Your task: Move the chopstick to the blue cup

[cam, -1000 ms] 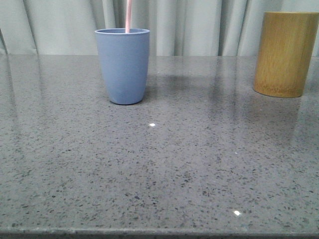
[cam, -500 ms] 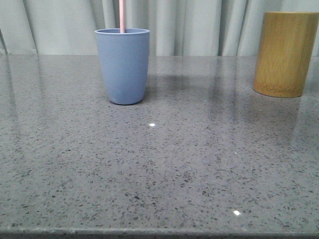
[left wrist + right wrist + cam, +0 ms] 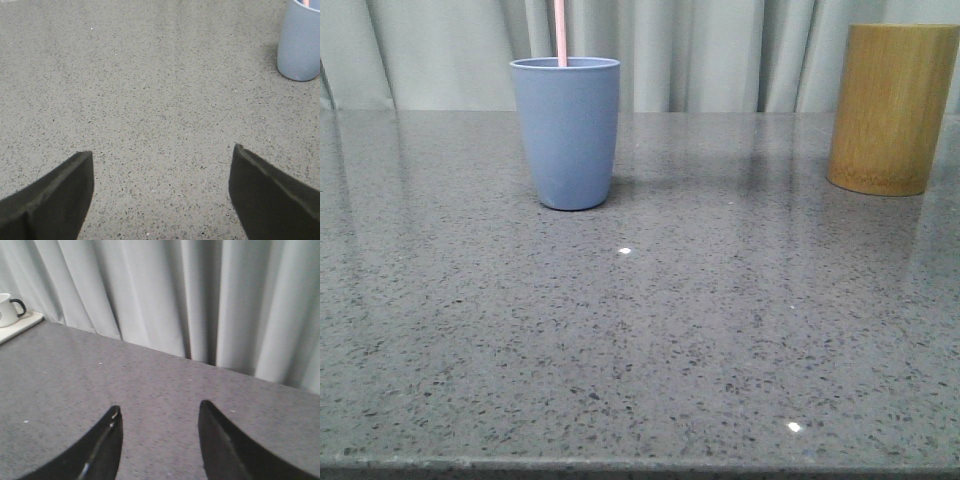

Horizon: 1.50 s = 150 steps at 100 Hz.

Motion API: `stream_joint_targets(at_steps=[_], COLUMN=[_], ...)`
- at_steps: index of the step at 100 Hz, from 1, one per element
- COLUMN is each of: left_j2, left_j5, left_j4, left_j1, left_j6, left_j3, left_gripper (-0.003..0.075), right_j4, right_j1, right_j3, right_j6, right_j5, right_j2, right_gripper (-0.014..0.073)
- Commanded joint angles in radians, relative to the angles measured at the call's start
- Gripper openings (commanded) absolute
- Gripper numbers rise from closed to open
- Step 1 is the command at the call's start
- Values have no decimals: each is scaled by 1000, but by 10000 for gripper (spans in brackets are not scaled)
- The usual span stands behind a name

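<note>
Pink chopstick [image 3: 560, 32] is standing inside the blue cup [image 3: 566, 132], having tipped from a rightward lean to nearly upright over the last second, so it is looking released and settling. Left gripper [image 3: 161, 192] is hovering wide open and empty over bare table [image 3: 720, 330]; right gripper [image 3: 159, 437] is likewise parted, holding nothing.

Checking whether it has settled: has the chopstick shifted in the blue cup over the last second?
Yes. The chopstick now rises left of the blue cup rim's middle; earlier it stood right of it.
</note>
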Motion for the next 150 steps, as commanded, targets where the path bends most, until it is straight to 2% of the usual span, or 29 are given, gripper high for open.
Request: stream_joint_targets(at_steps=[1,16,52,72,99,112,135,142,150], left_j2=[6,6,6,6,6,6,6,6,6], left_j5=[-62,-62,-62,-62,-62,-62,-62,-62,-62], left_j4=[20,20,20,20,20,20,20,20,20], left_j1=[-5,-5,-5,-5,-5,-5,-5,-5,-5], left_j6=[-6,-6,-6,-6,-6,-6,-6,-6,-6], left_j3=[-27,-27,-27,-27,-27,-27,-27,-27,-27], left_gripper=[547,547,547,547,547,547,545,522,456], right_j4=[-46,-95,-200,-242,-242,-242,-242,-242,-242], right_j1=[-69,-190,-378,-393,-393,-393,-393,-393,-393], right_j3=[-9,90,510,744,943,996,1011,1011,1011], right_j6=[-27,-27,-27,-27,-21,12,39,39,39], right_j5=[29,112,120,154,242,290,274,272,272], right_j2=[-101,-226,-659,-946,-1243,-1304,-1317,-1317,-1317], right_gripper=[372,372,372,372,372,372,365,322,228])
